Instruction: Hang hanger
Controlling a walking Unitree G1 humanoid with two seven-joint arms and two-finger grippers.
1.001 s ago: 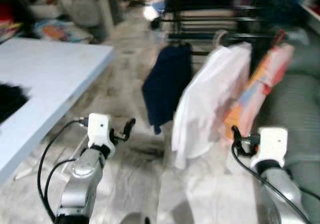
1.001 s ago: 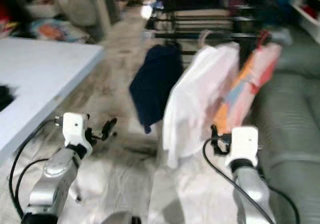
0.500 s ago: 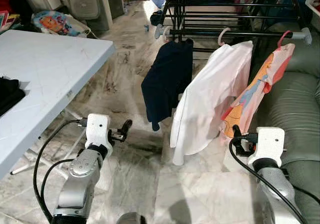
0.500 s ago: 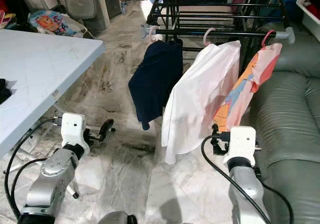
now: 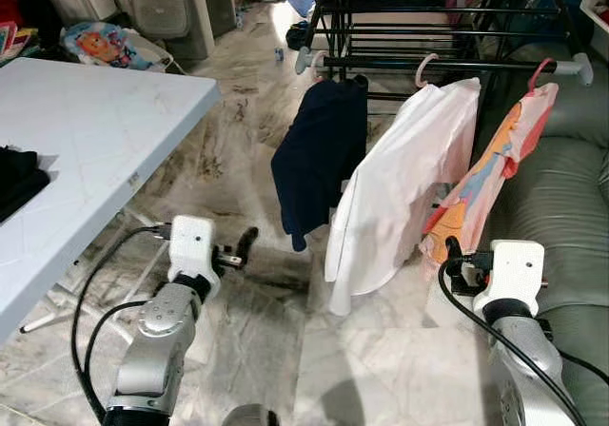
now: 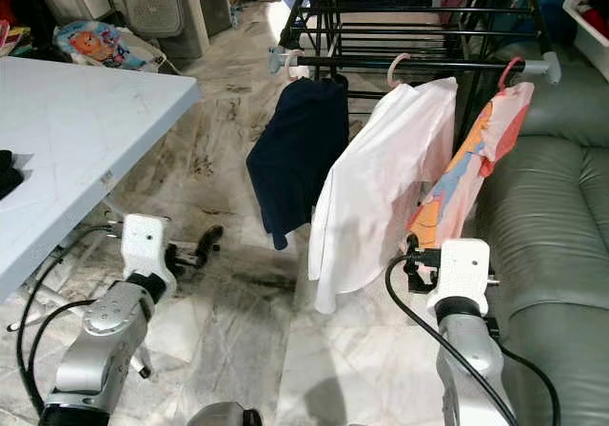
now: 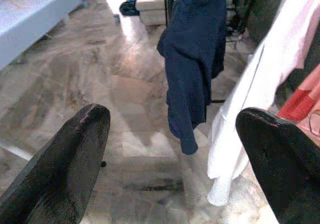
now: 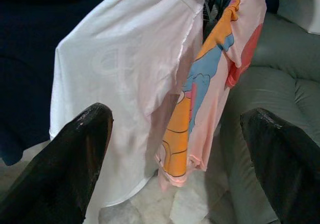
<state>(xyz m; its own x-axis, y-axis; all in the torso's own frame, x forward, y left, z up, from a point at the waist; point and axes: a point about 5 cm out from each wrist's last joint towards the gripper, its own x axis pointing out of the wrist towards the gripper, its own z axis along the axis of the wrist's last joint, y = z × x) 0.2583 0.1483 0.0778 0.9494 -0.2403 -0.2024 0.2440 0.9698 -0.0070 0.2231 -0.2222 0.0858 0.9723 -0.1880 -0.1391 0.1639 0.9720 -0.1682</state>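
A black drying rack's front rail [image 5: 381, 64] carries three hangers with clothes: a navy garment [image 5: 319, 160], a white shirt [image 5: 404, 188] and a pink-orange printed garment [image 5: 490, 174]. A hook [image 5: 422, 65] of the white shirt's hanger sits over the rail. My left gripper [image 5: 243, 248] is low over the floor, short of the navy garment, open and empty [image 7: 170, 174]. Just below the hem of the printed garment, my right gripper [image 5: 455, 260] is open too, with nothing between its fingers [image 8: 175, 174].
A pale blue table [image 5: 86, 122] stands at the left with a black cloth [image 5: 19, 174] on it. A grey-green sofa [image 5: 561, 207] lies at the right, beside the rack. A grey appliance [image 5: 171, 8] and a colourful bag [image 5: 105, 44] are at the back left. Marble floor lies between.
The blurred picture of a second ago has settled and is sharp now. My left gripper has edged slightly to the right. The clothes hang as before.
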